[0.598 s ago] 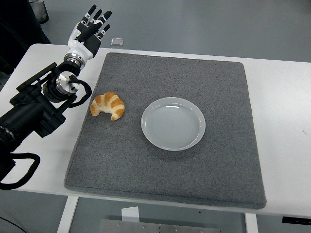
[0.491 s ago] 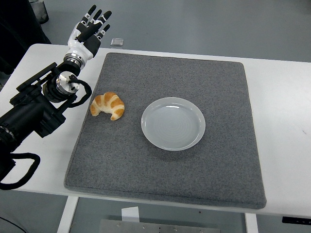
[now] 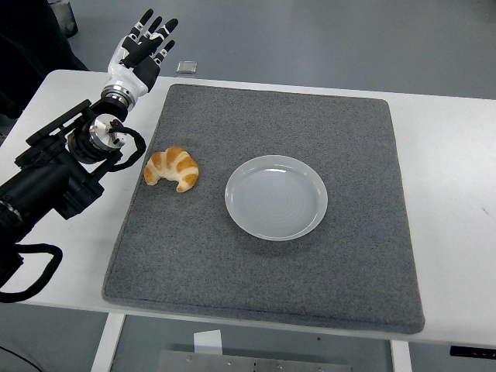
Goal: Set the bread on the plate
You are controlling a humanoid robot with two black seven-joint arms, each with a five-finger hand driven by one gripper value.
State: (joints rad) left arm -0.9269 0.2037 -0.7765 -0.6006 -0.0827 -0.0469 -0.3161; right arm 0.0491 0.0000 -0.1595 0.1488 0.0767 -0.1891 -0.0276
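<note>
Bread (image 3: 172, 168) lies on the gray mat (image 3: 263, 263), left of our empty plate (image 3: 276, 197). Our left hand (image 3: 141, 53) is up, fingers spread, holding nothing. We must reach down and grab it next.

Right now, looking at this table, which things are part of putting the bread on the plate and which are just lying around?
Part of the job:
croissant, on the grey mat, left of the plate
white plate, empty, mid-mat
left hand, open, raised past the mat's far left corner

Just lying about:
grey mat
small grey object at the table's far edge
</note>
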